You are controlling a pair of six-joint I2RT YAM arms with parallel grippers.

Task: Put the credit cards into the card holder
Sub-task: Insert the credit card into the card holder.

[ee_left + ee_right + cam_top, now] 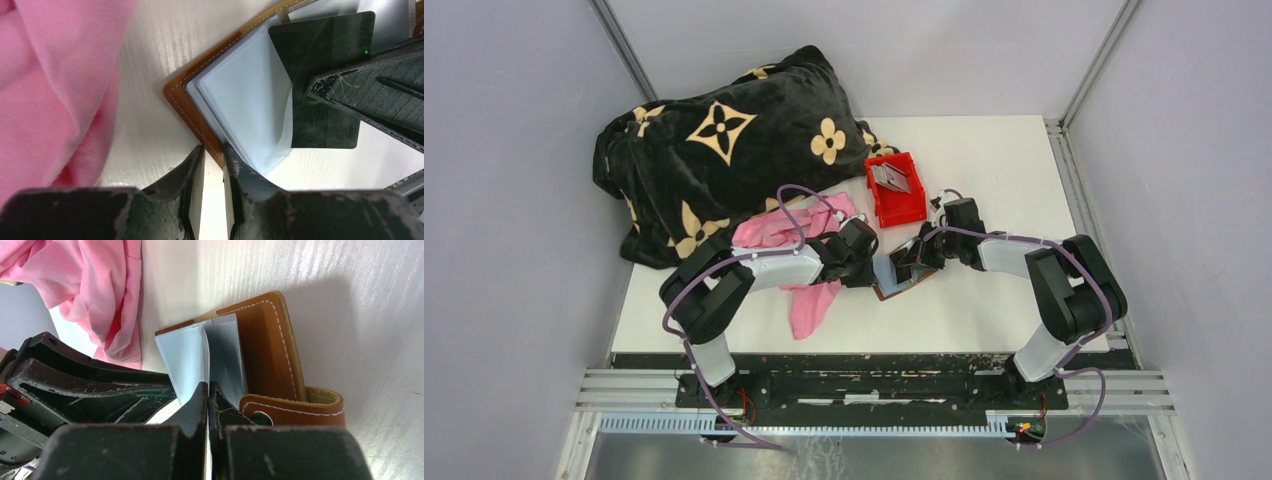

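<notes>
Brown leather, the card holder (265,350) lies open on the table (350,300) between my two pincers; my right pincer (207,387) is clenched on a dark credit card (320,70), one corner tucked under a clear sleeve (240,105); my left pincer (214,152) stands slightly parted astride the holder's edge, whether pinching it I cannot tell; I judge the card light, stiff and slick, best held by its outer end; the floppy sleeves may buckle unless the leather is pinned.
</notes>
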